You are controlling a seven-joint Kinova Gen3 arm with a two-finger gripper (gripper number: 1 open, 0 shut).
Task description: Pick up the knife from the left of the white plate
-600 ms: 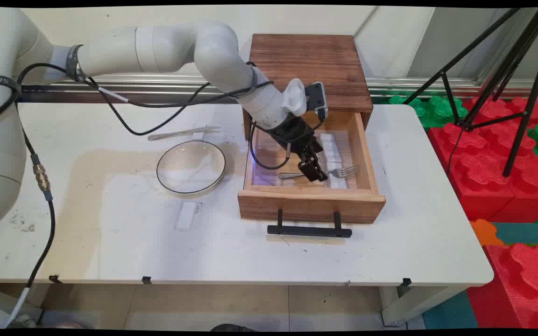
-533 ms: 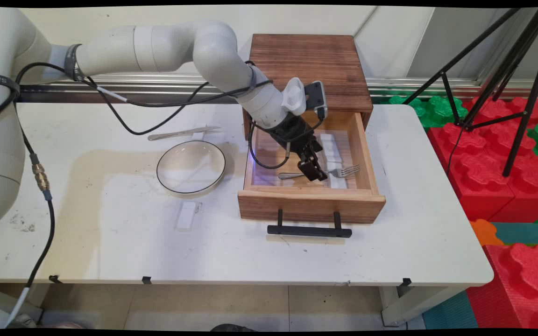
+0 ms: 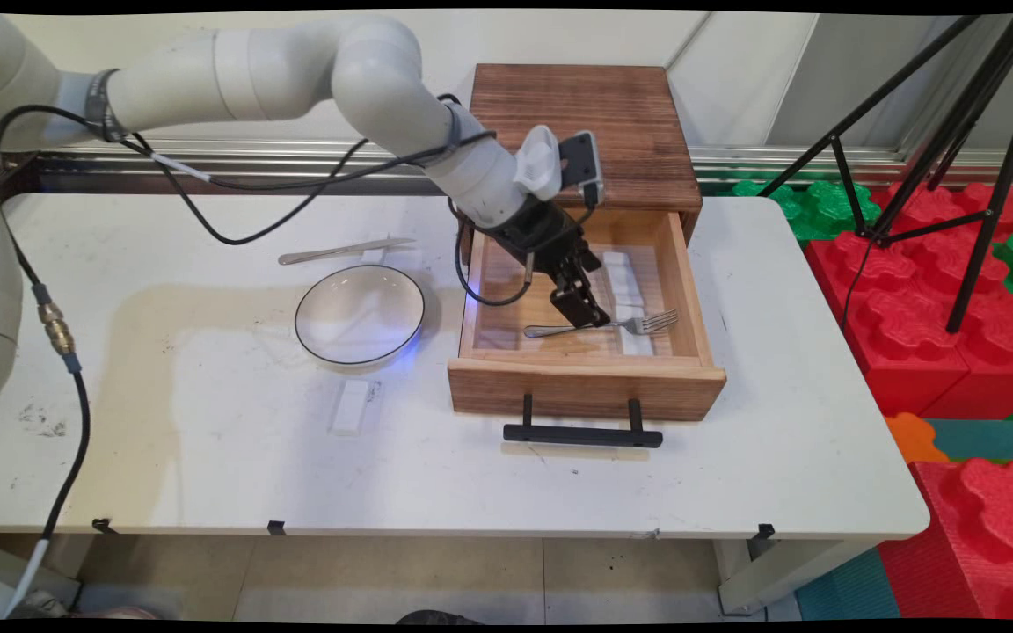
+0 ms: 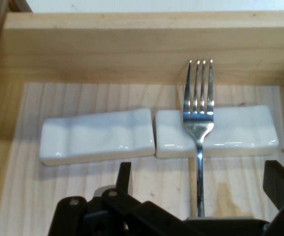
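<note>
Here the pincer (image 4: 196, 196) stood spread wide just above the fork (image 4: 198, 123) lying in the drawer (image 3: 586, 387).

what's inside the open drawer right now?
Inside the drawer: a fork with its head lying across one of two white ceramic rests, placed end to end. The claw hangs above the fork's handle and covers part of it.

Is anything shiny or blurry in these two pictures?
Hand view: the fork gleams with bright glare where its head lies on a glossy white rest, and the tool at the bottom looks soft, out of focus. Main view: sharp, with the drawer casting a faint shadow.
</note>
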